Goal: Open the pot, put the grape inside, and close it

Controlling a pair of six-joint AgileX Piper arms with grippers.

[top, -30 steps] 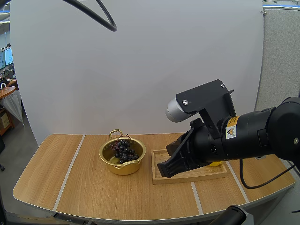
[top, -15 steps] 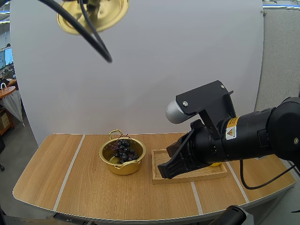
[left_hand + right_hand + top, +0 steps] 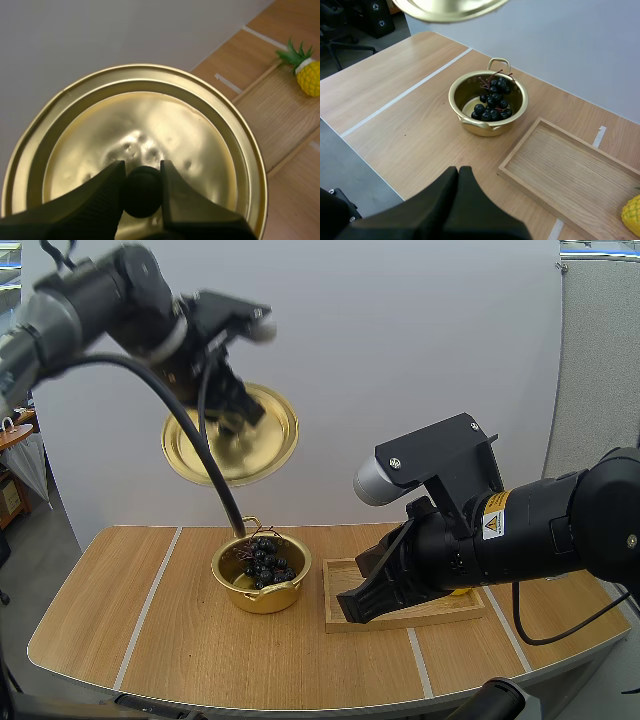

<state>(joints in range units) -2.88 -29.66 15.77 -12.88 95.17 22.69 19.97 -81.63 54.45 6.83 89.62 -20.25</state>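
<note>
left gripper [image 3: 142, 170] clamped on the black knob [image 3: 142, 192] of the gold lid [image 3: 165, 115]: one ribbed finger on each side of the knob, both inner faces touching it, the knob seated between the tips. in the high view the lid hangs in the air well above the wooden table [image 3: 150, 630], higher than the pot [image 3: 261, 583] and slightly to its left, tilted steeply so one round face turns toward the camera. pot stands open on the table, left of the wooden tray [image 3: 420, 615], near it but not touching. bunch of dark grapes [image 3: 492, 102] lies inside the pot, stems pointing up toward the back handle, well apart from the fingers of both grippers. right gripper [image 3: 458, 172]: fingers lying together as one dark wedge, nothing between them. in the high view it hovers over the near left corner of the tray, to the right of the pot and clear of it. small toy pineapple [image 3: 632, 215] lies at the right end of the tray. in the right wrist view the lid's rim shows above the pot, not touching it.
</note>
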